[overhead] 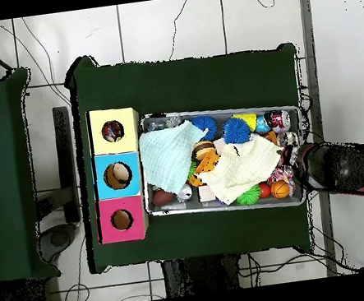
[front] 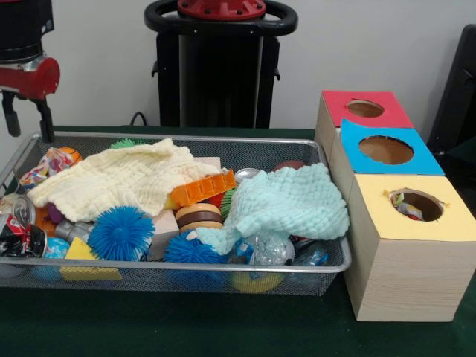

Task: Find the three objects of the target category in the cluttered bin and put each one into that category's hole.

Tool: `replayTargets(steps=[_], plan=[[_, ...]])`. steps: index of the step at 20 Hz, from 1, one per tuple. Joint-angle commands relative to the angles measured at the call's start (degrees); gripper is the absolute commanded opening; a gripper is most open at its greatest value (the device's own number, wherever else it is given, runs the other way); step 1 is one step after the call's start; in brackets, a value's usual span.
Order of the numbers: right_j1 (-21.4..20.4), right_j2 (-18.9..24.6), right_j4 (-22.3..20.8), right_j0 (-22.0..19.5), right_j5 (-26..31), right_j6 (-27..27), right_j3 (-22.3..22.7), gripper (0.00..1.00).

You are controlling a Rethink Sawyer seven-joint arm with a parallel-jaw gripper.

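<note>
A polka-dot cloth (front: 46, 165) lies bunched in the far corner of the wire bin (front: 223, 265) at the end farthest from the boxes, partly tucked under the pale yellow knitted cloth (front: 119, 181) and just beside an orange ball (front: 69, 154). Crumpled as it is, the cloth has no clear long axis; its visible fold seems to run along the bin's short end wall. The gripper (front: 28, 123) hangs just above that corner, its two dark fingers (front: 46, 119) apart and holding nothing. To do this step well, I judge it should come straight down on the highest fold, pinch only the thin fabric, clear of the yellow cloth and the crushed can (front: 18, 223), then lift high before crossing the bin. The yellow-topped hole (front: 416, 205) at the other end already shows something dotted inside.
</note>
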Motion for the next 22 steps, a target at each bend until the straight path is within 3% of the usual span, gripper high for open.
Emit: replayTargets(steps=[1,6,12,22], plan=[[-0.26,2.83,-2.99,-0.7,2.95,-11.93,0.23,1.0],[-4.54,2.61,-2.43,-0.15,1.16,-8.73,4.69,1.0],[-6.14,2.17,-1.6,1.33,2.74,-7.05,4.66,1.0],[-0.2,0.74,-3.09,3.57,-0.9,-3.37,1.75,1.0]])
